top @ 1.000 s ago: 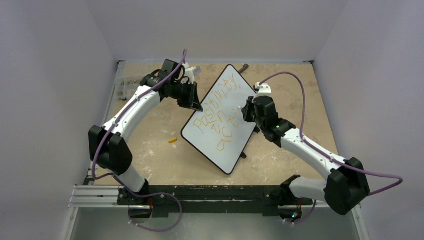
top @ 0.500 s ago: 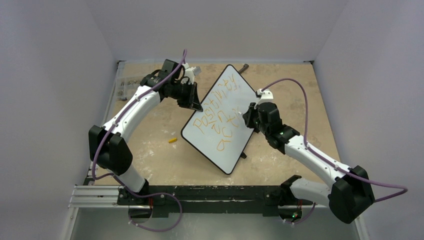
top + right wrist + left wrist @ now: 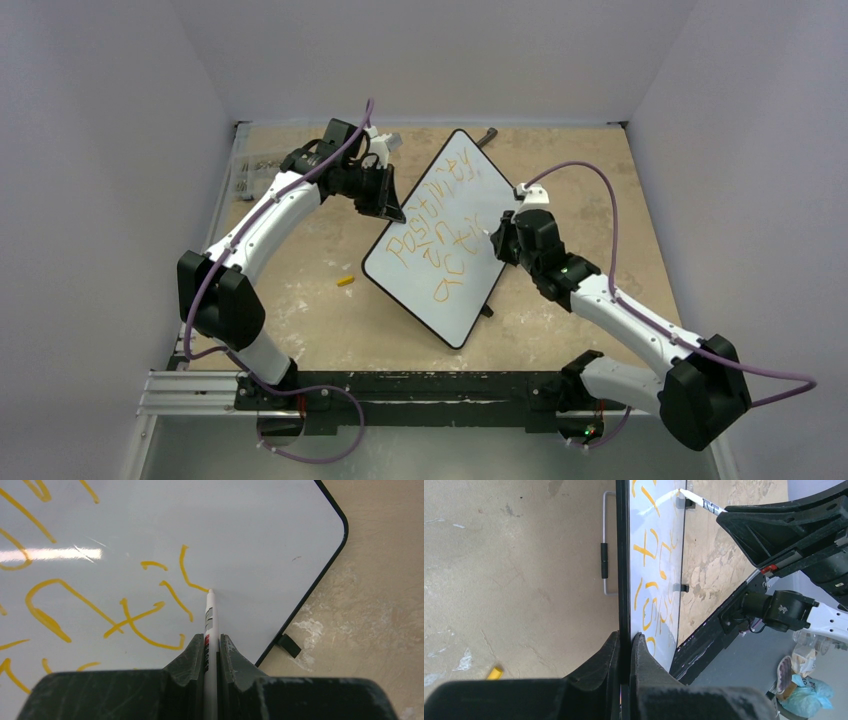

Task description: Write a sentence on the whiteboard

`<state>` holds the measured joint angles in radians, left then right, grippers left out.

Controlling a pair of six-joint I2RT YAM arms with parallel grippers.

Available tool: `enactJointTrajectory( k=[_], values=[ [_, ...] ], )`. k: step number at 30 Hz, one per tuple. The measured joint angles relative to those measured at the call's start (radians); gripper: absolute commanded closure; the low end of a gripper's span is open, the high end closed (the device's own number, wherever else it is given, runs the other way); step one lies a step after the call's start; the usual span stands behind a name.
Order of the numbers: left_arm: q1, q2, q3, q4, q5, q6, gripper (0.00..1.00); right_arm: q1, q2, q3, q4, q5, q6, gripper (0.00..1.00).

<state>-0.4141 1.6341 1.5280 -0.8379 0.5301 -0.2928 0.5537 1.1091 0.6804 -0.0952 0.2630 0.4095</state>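
The whiteboard lies slanted mid-table, white with a thin black frame. Orange-yellow lettering, the sentence, runs across it in three lines. My left gripper is shut on the board's left edge; in the left wrist view the jaws pinch the black frame, with the gripper at the bottom. My right gripper is shut on a white marker, and its tip touches the board at the end of a fresh stroke on the third line. The marker also shows in the left wrist view.
A small yellow marker cap lies on the tan tabletop left of the board, and shows in the left wrist view. A dark item lies beyond the board's far corner. Small clutter sits at the far left edge.
My right gripper with the marker has moved slightly toward me and right along the third line, adding a stroke. The left arm and the board have not moved.
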Motion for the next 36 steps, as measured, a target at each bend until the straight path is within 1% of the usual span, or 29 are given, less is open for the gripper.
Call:
enactJointTrajectory(
  k=[5, 10, 17, 23, 36],
  values=[
    [0.0, 0.0, 0.0, 0.0, -0.002, 0.0, 1.0, -0.004, 0.033, 0.018, -0.006, 0.036, -0.005, 1.0],
    [0.0, 0.0, 0.0, -0.001, -0.002, 0.0, 1.0, -0.007, 0.091, 0.074, -0.01, 0.063, -0.021, 1.0],
    [0.0, 0.0, 0.0, -0.001, -0.002, 0.0, 1.0, -0.011, 0.14, 0.134, -0.006, 0.063, -0.037, 1.0],
    [-0.001, 0.0, 0.0, -0.001, -0.003, 0.0, 1.0, -0.011, 0.145, 0.142, 0.008, 0.048, -0.045, 1.0],
    [-0.002, 0.0, 0.0, -0.001, -0.004, 0.0, 1.0, -0.013, 0.113, 0.142, 0.03, -0.05, -0.044, 1.0]
  ],
)
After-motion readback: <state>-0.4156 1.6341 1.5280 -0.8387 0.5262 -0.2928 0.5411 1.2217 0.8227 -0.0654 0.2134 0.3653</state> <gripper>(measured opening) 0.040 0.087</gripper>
